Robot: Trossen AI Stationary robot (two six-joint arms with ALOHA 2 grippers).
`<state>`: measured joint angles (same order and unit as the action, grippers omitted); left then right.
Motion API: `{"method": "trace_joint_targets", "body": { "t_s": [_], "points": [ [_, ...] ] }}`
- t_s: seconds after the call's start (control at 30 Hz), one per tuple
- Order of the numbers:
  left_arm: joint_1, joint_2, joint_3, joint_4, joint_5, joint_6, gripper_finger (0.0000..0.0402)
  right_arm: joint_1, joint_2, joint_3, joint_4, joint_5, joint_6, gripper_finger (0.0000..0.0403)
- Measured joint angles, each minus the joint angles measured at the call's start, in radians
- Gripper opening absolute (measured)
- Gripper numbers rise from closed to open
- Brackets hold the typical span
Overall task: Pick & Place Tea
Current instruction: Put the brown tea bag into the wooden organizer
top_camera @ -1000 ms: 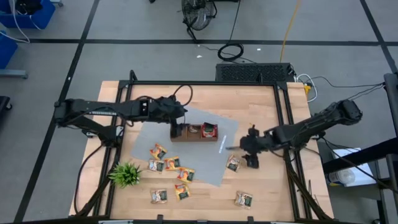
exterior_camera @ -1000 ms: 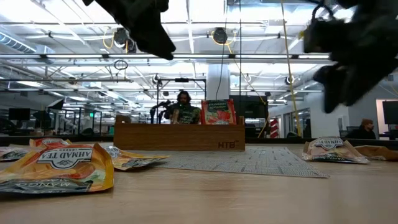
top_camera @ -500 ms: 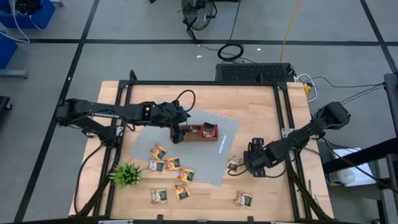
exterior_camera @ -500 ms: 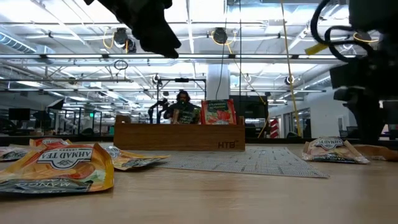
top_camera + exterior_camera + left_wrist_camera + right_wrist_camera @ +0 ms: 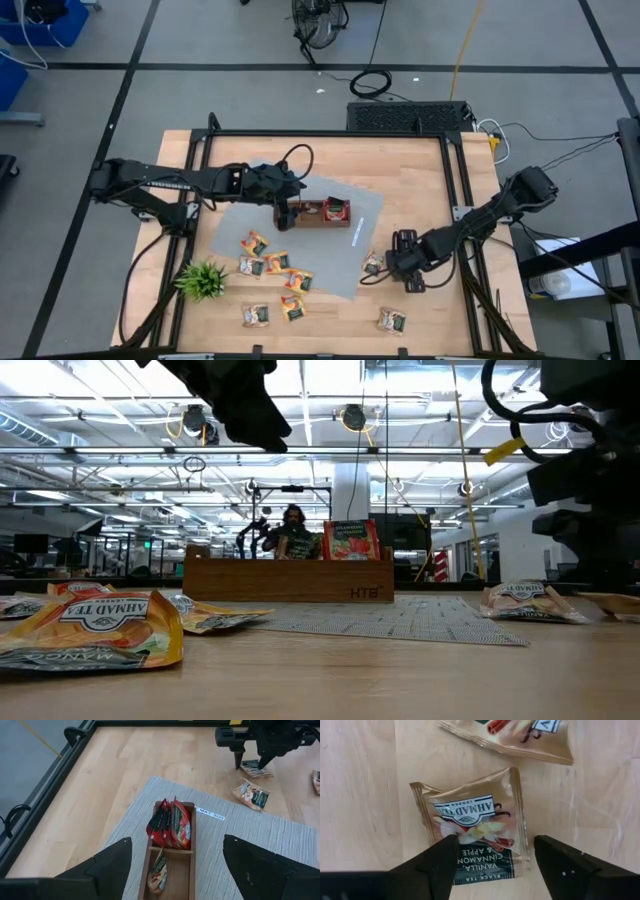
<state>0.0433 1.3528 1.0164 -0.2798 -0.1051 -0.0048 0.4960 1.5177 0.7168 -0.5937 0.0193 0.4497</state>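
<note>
The brown wooden tray (image 5: pixel 312 213) sits on a grey mat (image 5: pixel 330 262). Red tea sachets (image 5: pixel 170 822) stand in its right compartment and a pale one (image 5: pixel 159 870) in the middle one. My left gripper (image 5: pixel 176 841) hovers open above the tray, touching nothing. My right gripper (image 5: pixel 494 842) is low over the wood right of the mat, open, with a finger on each side of a pale vanilla-cinnamon tea sachet (image 5: pixel 475 832) lying flat. A second pale sachet (image 5: pixel 520 735) lies just beside it. Several more sachets (image 5: pixel 272 275) are scattered near the plant.
A small green spiky plant (image 5: pixel 203 280) stands at the near-left corner. One lone sachet (image 5: pixel 390 321) lies near the table's near edge. Black frame rails (image 5: pixel 455 190) border the table. The wood behind the tray (image 5: pixel 380 165) is bare.
My right gripper has moved toward the near edge and come down, from beside the mat's right edge to just over the pale sachet, staying open. My left gripper has shifted slightly toward the tray. A pale sachet has moved slightly.
</note>
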Motion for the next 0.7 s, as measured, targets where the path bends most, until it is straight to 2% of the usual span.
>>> {"method": "trace_joint_targets", "body": {
  "t_s": [0.17,0.37,0.5,0.7],
  "points": [
    [0.0,0.0,0.0,0.0,0.0,0.002,0.0312,-0.029,-0.001,-0.071,0.073,-0.009,-0.001,0.0152],
    [0.0,0.0,0.0,0.0,0.0,0.003,0.0312,-0.06,-0.011,-0.135,0.154,-0.021,0.0,0.002],
    [0.0,0.0,0.0,0.0,0.0,0.003,0.0306,-0.065,-0.024,-0.14,0.157,-0.014,-0.013,0.0004],
    [0.0,0.0,0.0,0.0,0.0,0.003,0.0312,-0.038,-0.133,-0.082,0.001,0.169,-0.012,0.0]
  ]
}}
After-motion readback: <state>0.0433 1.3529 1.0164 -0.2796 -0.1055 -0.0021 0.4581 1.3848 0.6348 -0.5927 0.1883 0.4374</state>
